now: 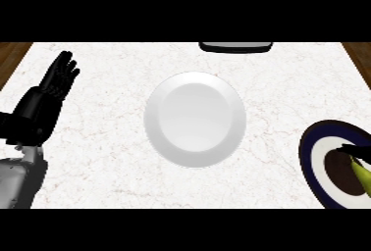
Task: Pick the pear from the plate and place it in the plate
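Head view is all I have, looking steeply down on the pale marbled stone worktop [94,162]. At the right edge I see the dark blue round plate with a white ring and brown centre [316,162], partly cut off by the frame. On it lies the yellow-green pear [360,172], of which only a sliver shows. Something thin and black [355,150] crosses just above the pear; I take it for part of my right robot hand, but too little shows for me to tell whether it is spread or closed, or whether it has hold of the fruit.

My left robot hand [59,73] rests at the left edge, fingers straight and pointing up, holding nothing, well apart from both plates.

In the middle of the worktop sits the plain white round plate [194,118], bare, which I judge to be the destination. A dark tray-like object with a pale inside [235,46] peeks in at the far edge.

I expect the pear to be light, stiff and smooth-skinned, likely to roll. I would take it around the wide belly, thumb opposite fingers, not by the narrow neck.
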